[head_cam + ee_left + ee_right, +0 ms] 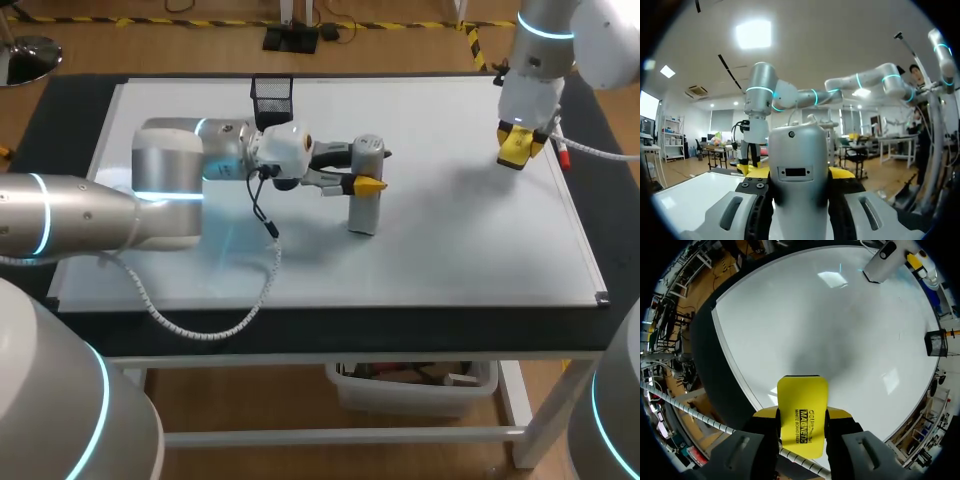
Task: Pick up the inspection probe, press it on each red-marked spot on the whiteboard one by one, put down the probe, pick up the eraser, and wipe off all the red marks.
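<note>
Probe [363, 212] upright; mesh holder [272, 100] nearby

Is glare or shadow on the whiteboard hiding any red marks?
Right wrist view: two pale lamp reflections on the white rectangular whiteboard, soft grey shadow ahead of the yellow block eraser; head view: faint shadow beside the right end effector; no red marks visible in either.

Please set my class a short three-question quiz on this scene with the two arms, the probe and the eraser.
1. True or false: the left gripper is shut on the grey probe.
2. What does the right gripper hold? A) a cloth B) the yellow eraser C) nothing
3. Fill in: in the head view, the whiteboard shows ___ red marks.
Key: 1 true; 2 B; 3 no.
</note>
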Robot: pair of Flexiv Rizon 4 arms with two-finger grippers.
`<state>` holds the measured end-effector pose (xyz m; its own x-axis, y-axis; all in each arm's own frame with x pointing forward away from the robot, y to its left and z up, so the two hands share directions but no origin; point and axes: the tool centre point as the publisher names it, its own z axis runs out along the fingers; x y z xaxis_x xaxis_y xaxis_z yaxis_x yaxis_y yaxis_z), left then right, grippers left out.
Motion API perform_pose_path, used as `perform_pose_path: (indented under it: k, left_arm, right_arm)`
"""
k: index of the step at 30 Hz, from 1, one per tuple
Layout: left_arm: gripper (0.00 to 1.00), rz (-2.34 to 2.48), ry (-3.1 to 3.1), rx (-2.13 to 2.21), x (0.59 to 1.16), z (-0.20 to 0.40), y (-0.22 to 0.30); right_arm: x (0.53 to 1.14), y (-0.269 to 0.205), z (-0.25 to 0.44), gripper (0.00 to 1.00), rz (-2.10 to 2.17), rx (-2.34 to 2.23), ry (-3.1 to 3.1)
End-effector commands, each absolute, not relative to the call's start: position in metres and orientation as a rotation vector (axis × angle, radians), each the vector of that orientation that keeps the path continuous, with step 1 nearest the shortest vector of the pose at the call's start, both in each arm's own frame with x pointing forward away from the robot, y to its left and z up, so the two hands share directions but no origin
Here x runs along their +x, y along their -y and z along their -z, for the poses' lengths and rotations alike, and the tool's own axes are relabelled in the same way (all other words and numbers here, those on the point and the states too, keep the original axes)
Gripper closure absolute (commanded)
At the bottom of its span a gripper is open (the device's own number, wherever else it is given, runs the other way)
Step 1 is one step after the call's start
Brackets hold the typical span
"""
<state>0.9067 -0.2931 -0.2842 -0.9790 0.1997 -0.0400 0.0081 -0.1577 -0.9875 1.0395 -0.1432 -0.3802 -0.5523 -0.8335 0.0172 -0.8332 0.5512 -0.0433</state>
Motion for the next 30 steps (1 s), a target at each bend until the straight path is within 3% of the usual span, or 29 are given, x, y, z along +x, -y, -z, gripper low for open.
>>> perform_pose_path:
  k: [1,30]
  left_arm:
    - [1.0,-2.283,1.959,-0.244,0.906,0.286,0.291]
    - [1.0,-2.303,1.94,-0.287,0.905,0.269,0.29]
  right_arm:
    - [1.04,0.144,0.379,1.0,0.075,-1.488,-2.762]
    - [1.04,0.144,0.379,1.0,0.075,-1.488,-2.762]
